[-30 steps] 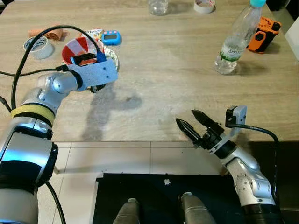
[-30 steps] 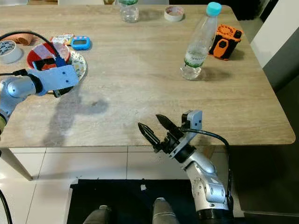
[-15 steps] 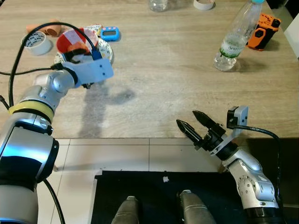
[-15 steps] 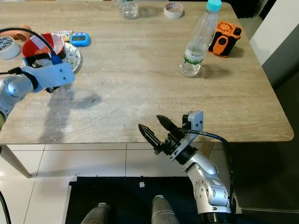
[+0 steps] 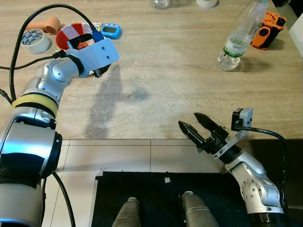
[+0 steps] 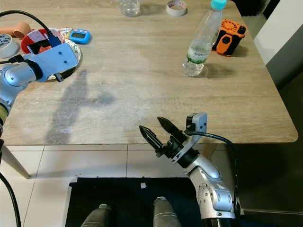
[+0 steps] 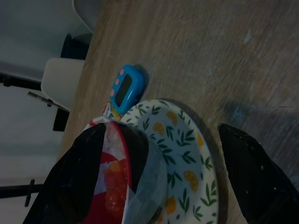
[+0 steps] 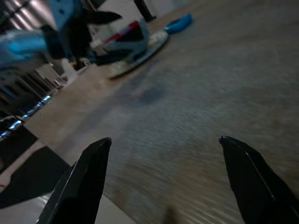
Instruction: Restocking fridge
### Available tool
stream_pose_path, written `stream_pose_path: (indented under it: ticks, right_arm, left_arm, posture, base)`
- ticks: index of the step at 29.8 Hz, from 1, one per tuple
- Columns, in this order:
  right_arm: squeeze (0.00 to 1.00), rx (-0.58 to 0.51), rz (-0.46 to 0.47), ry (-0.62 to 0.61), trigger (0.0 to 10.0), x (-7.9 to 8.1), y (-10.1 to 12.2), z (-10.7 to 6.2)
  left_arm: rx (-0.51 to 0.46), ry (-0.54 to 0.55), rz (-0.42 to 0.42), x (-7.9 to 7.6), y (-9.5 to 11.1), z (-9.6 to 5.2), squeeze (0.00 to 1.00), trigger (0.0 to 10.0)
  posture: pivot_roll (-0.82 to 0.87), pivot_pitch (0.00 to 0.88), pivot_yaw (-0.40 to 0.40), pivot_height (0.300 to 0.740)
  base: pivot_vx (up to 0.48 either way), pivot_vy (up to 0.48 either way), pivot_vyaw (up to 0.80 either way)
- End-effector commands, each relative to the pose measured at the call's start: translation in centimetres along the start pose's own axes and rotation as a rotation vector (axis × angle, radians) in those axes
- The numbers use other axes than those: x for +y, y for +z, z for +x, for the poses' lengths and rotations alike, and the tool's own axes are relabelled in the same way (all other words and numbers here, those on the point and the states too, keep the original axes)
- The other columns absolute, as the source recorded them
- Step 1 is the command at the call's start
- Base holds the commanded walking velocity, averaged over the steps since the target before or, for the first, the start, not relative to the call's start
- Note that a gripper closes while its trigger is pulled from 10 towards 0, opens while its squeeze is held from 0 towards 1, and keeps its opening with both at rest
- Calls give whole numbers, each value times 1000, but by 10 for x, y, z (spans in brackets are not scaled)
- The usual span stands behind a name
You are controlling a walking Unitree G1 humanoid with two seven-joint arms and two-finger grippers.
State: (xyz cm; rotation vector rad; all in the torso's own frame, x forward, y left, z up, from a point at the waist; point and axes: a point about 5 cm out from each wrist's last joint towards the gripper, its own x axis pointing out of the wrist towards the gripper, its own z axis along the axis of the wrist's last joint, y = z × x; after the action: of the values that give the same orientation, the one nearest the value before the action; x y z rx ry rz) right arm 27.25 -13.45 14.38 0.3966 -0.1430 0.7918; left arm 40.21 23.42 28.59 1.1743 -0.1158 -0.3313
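Observation:
A red bowl (image 5: 73, 35) with red and white stripes inside sits on a lemon-patterned plate (image 7: 187, 158) at the table's far left. My left gripper (image 5: 90, 56) reaches over that plate with its fingers spread open. In the left wrist view one finger (image 7: 79, 177) lies against the bowl's rim and the other stands well apart over the plate's edge. A clear water bottle (image 5: 236, 38) with a blue cap stands upright at the far right. My right gripper (image 5: 188, 119) hovers open just off the table's front edge, holding nothing.
A blue timer (image 5: 112, 30) lies just beyond the plate, with a tape roll (image 5: 35, 40) and a peach-coloured object (image 5: 45, 23) to its left. An orange tool (image 5: 267, 28) sits right of the bottle. A second clear bottle and another tape roll (image 6: 178, 6) stand at the back edge.
My left gripper has moved a little farther across the table, and the red bowl has shifted with it toward the back left. The right arm has stayed put.

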Motion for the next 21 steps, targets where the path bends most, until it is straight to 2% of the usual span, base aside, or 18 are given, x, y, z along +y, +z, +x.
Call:
stream_pose_path:
  ticks: [1, 6, 8, 13, 21]
  right_arm:
    - [0, 1, 17, 2, 10000, 2, 0, -5]
    - [0, 0, 21, 7, 10000, 3, 1, -6]
    - [0, 0, 24, 10, 10000, 5, 1, -6]
    - [0, -2, 32, 15, 10000, 10, 3, -9]
    - [0, 4, 36, 13, 10000, 14, 4, -11]
  left_arm:
    - [17, -4, 33, 1, 0, 0, 0, 10000]
    - [69, 10, 70, 2, -8, -2, 0, 10000]
    - [126, 55, 103, 7, -15, -5, 0, 10000]
    - [192, 128, 139, 14, -21, -7, 0, 10000]
    - [219, 178, 149, 16, -23, -8, 0, 10000]
  posture:
    - [-84, 309, -12, 740]
    - [-85, 315, -12, 740]
    - [-88, 321, -12, 740]
    - [-101, 344, -12, 740]
    - [-111, 361, -14, 740]
  base:
    - [0, 0, 0]
    - [0, 0, 0]
    - [0, 0, 0]
    - [0, 0, 0]
    - [0, 0, 0]
